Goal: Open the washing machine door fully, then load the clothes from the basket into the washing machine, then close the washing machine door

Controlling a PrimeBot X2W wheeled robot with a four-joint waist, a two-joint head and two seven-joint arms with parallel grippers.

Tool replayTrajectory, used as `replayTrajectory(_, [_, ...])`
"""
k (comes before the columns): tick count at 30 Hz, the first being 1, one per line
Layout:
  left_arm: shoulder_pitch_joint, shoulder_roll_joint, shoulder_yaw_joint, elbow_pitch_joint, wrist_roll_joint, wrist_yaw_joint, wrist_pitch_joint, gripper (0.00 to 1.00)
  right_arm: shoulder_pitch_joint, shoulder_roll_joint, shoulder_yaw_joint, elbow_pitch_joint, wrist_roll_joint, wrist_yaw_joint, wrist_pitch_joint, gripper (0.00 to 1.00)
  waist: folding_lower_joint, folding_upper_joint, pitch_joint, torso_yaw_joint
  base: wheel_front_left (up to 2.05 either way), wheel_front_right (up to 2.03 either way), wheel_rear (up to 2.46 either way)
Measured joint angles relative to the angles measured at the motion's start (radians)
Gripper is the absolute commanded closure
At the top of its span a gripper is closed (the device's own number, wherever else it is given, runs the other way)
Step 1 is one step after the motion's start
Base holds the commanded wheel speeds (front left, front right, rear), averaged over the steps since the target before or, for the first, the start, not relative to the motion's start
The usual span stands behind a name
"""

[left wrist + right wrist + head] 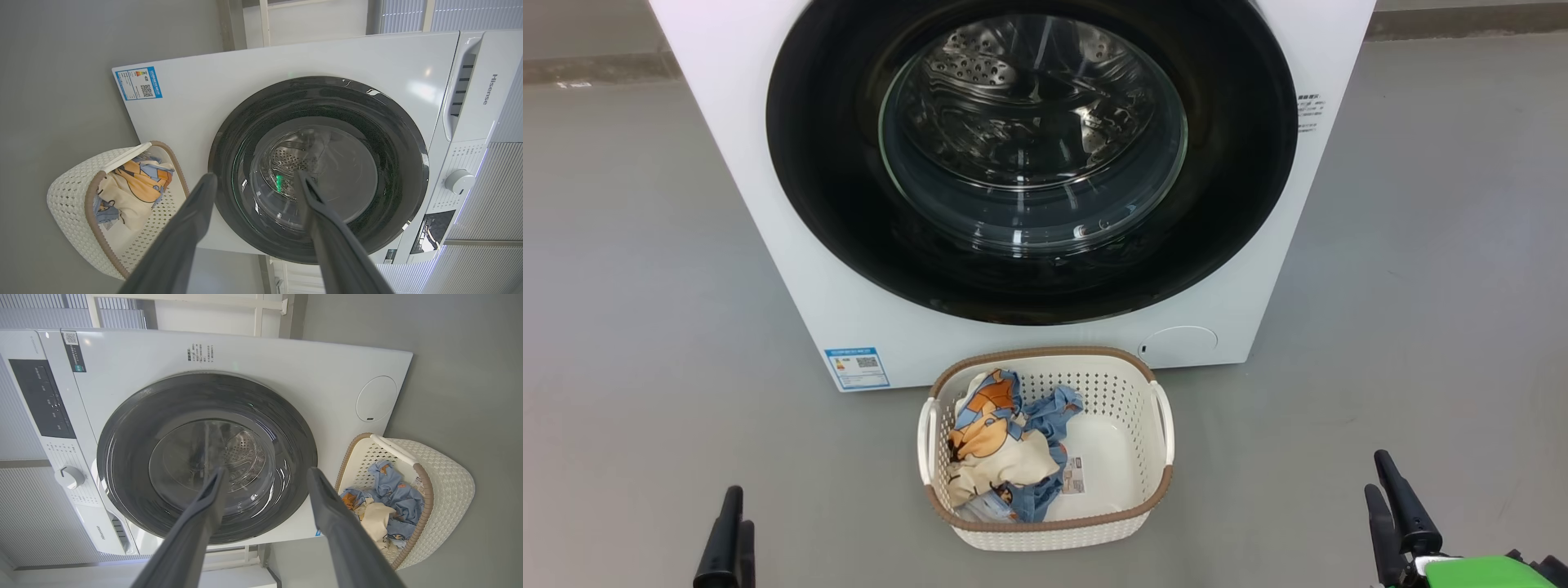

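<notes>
Currently I read the washing machine [792,269] as standing square ahead of the rig on the grey floor [645,327].

1. Door. The washing machine door [833,163] is shut, its black rim lying flat against the white front. The steel drum [1013,90] is visible through the clear glass centre.

2. Basket. The basket [1156,457] stands upright on the floor just in front of the machine, below the door and between the blue sticker [856,367] and the round service flap [1180,343]. I cannot tell whether its far rim touches the front panel.

3. Load. The clothes [1001,441] lie crumpled inside the basket, heaped toward its left half (as the head view shows it), with a cream panel uppermost. The right half of the basket bottom is bare except for a label sticker [1074,476].

4. Left gripper [255,175]. The jaws stand apart with nothing between them. The fingers point at the door glass from a distance and touch nothing. In the head view it sits at the lower left, well apart from the basket.

5. Right gripper [266,470]. The jaws are likewise spread and empty, aimed at the lower part of the door. In the head view it sits at the lower right, clear of the basket.

6. Controls. The dial [459,181] sits on the panel above the door.
</notes>
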State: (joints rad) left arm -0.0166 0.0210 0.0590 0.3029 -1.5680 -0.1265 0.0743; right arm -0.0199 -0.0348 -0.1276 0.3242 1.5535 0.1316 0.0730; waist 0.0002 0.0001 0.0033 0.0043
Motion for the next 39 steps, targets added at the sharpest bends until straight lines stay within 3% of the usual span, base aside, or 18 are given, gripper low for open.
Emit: replayTrajectory(39, [0.013, 0.036, -0.052, -0.074, 0.488, 0.0, -0.104, 0.0, 0.001, -0.035, 0.057, -0.024, -0.477, 0.0, -0.107, 0.0, -0.0001, 0.0, 0.002, 0.011, 0.0, 0.0, 0.0])
